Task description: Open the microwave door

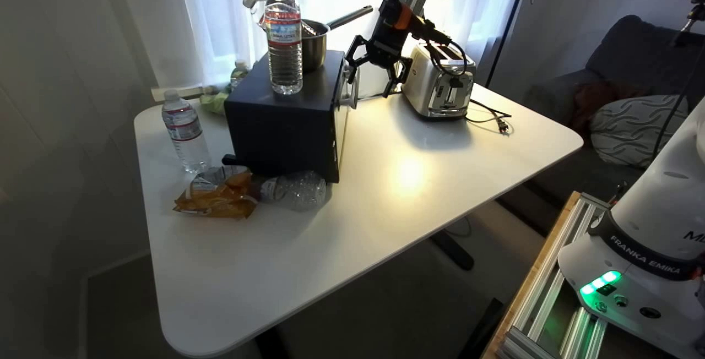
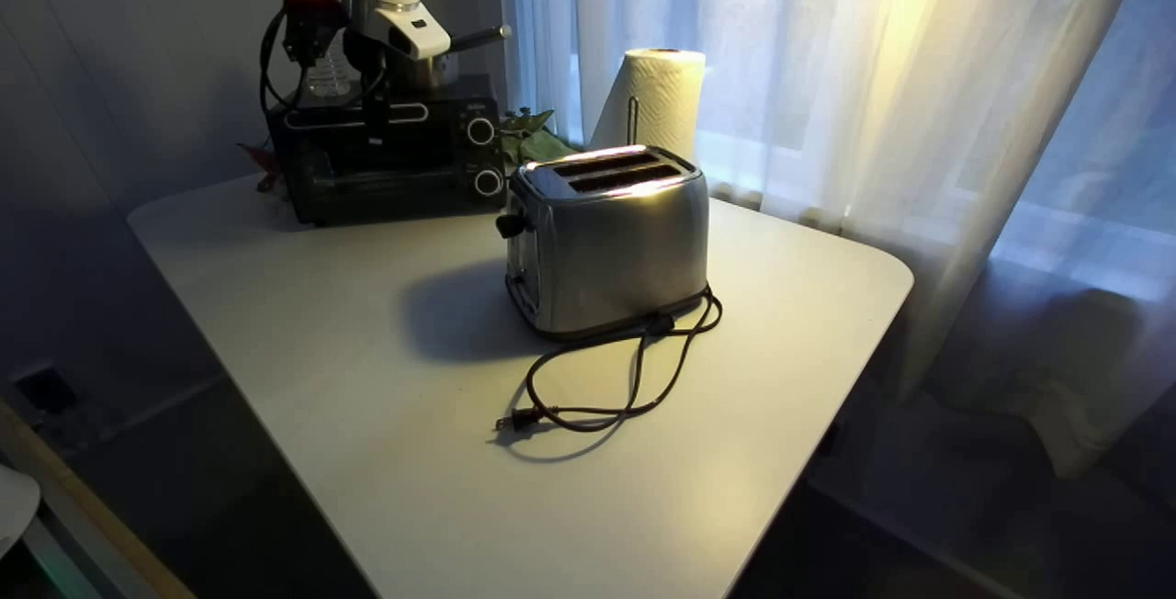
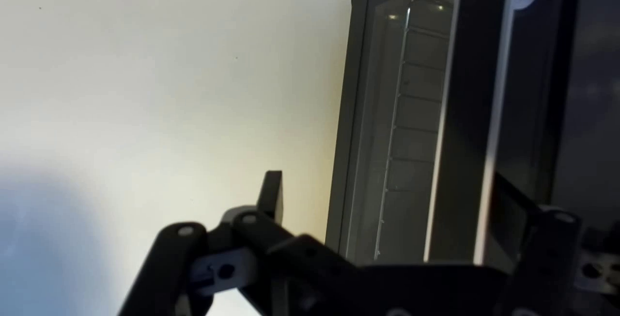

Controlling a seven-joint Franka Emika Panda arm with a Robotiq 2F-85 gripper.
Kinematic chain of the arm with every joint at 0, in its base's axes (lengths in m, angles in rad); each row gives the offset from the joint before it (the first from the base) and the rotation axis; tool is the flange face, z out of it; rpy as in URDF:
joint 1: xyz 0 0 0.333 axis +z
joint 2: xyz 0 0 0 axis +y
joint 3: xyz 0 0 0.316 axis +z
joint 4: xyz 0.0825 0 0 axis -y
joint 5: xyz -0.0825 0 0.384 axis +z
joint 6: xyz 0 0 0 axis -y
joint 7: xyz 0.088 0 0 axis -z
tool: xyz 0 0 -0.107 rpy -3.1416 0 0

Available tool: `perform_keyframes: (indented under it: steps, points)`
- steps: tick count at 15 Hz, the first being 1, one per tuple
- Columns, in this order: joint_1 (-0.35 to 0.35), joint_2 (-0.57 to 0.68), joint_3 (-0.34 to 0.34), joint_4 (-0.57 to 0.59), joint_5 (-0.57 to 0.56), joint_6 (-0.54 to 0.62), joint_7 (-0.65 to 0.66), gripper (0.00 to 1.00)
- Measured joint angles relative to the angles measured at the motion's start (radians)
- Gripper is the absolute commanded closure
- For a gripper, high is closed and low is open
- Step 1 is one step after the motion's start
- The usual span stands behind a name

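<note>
The microwave (image 1: 281,133) is a black box on the white table; it also shows in an exterior view (image 2: 478,153) with two ringed knobs. Its door (image 2: 395,172) looks shut, with a dark window that shows a wire rack in the wrist view (image 3: 416,136). A long handle with two light edges (image 3: 465,122) runs along the door's top. My gripper (image 1: 371,83) is open and empty in front of the door. In the wrist view (image 3: 387,182) one finger is over the table and the other is beside the handle's far edge. I cannot tell if it touches.
A silver toaster (image 1: 440,81) stands near my gripper, its cord (image 2: 588,420) loose on the table. A water bottle (image 1: 285,50) and a pot (image 1: 315,53) stand on the microwave. A lying bottle (image 1: 300,189), an orange bag (image 1: 220,196) and another bottle (image 1: 186,133) are beside it.
</note>
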Motion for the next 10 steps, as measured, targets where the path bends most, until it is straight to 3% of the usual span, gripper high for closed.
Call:
perform_keyframes:
  steps: [10]
  points:
    - [-0.066, 0.042, -0.04, 0.021, -0.018, -0.103, -0.067, 0.0]
